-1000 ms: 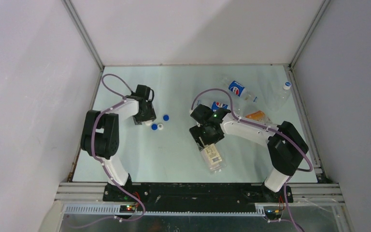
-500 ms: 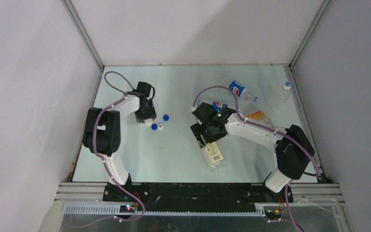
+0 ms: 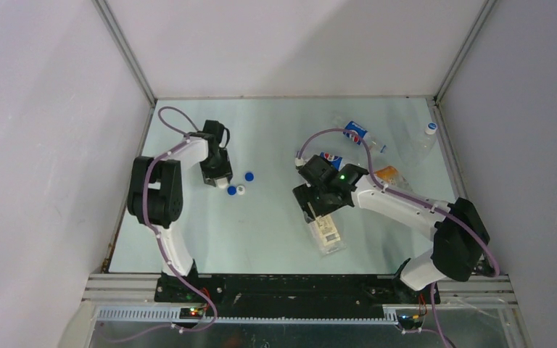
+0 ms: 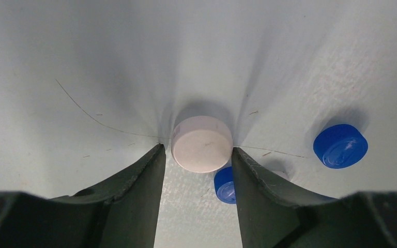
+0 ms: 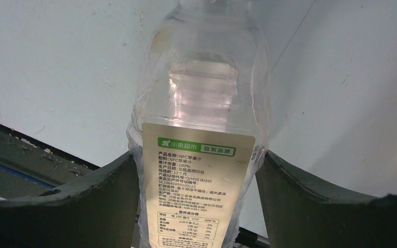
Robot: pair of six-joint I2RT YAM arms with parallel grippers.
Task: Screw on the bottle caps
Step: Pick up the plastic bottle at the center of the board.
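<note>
In the left wrist view a white bottle cap (image 4: pixel 201 143) sits between the tips of my left gripper (image 4: pixel 196 150), which is closing on it just above the table. A blue cap (image 4: pixel 224 185) lies below between the fingers, and another blue cap (image 4: pixel 340 145) lies to the right. From above, my left gripper (image 3: pixel 218 181) is beside two blue caps (image 3: pixel 231 191) (image 3: pixel 249 175) and a white cap (image 3: pixel 241 191). My right gripper (image 5: pixel 195 155) is shut on a clear white-labelled bottle (image 5: pixel 201 103), which lies at mid-table (image 3: pixel 326 235); its neck is partly seen.
Two blue-labelled bottles (image 3: pixel 355 132) (image 3: pixel 330 158) and an orange-labelled bottle (image 3: pixel 384 174) lie behind the right arm. A clear bottle (image 3: pixel 419 145) with a blue cap (image 3: pixel 431 127) lies at the far right corner. White walls enclose the table on three sides.
My left gripper's jaws have narrowed onto the white cap. The right arm has shifted a little to the right, taking the white-labelled bottle with it.
</note>
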